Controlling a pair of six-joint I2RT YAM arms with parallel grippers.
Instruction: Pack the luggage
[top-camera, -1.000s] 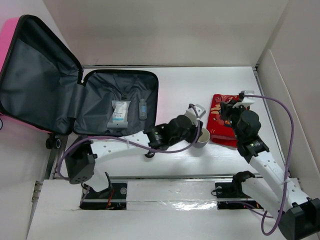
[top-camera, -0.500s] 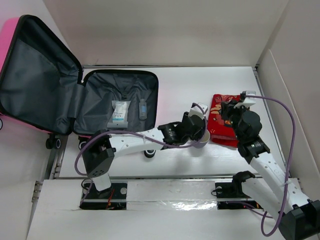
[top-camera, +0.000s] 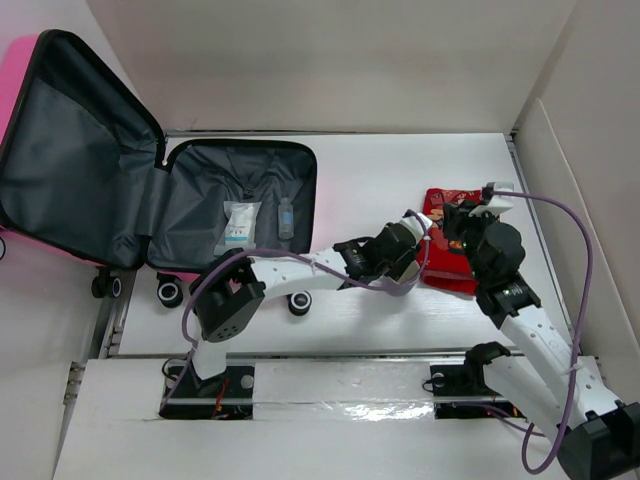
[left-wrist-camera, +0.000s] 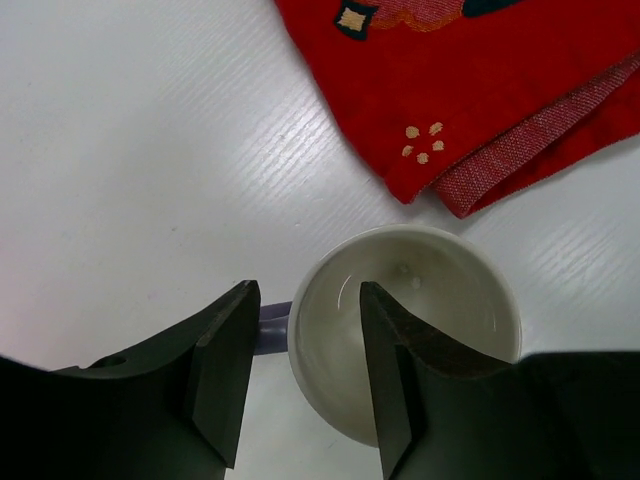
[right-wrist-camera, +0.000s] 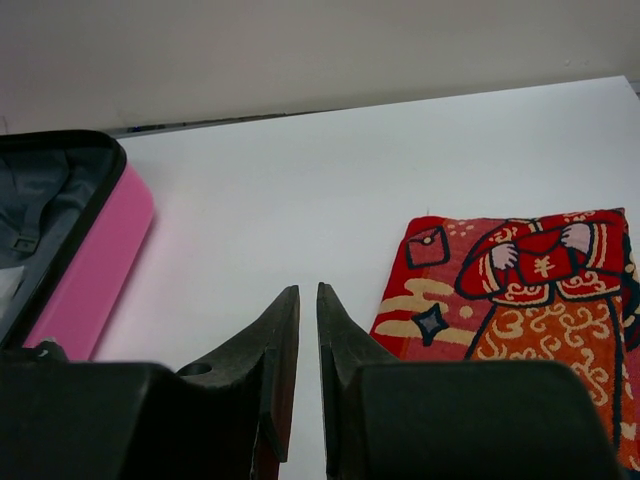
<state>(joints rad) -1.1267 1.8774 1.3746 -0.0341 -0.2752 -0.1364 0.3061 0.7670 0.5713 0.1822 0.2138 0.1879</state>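
Two pincers: our left pincer has reached the cup, open jaws astride its rim; right pincer barely parted, empty. Next, we judge, grip for the cup.

The luggage is showing a bright pink shell, dark grey lining and black zipper trim. The cloth is glowing red, carrying a cream-and-dark robed figure with swirls. The mug is gleaming pale purple outside, creamy white inside, against the white table.
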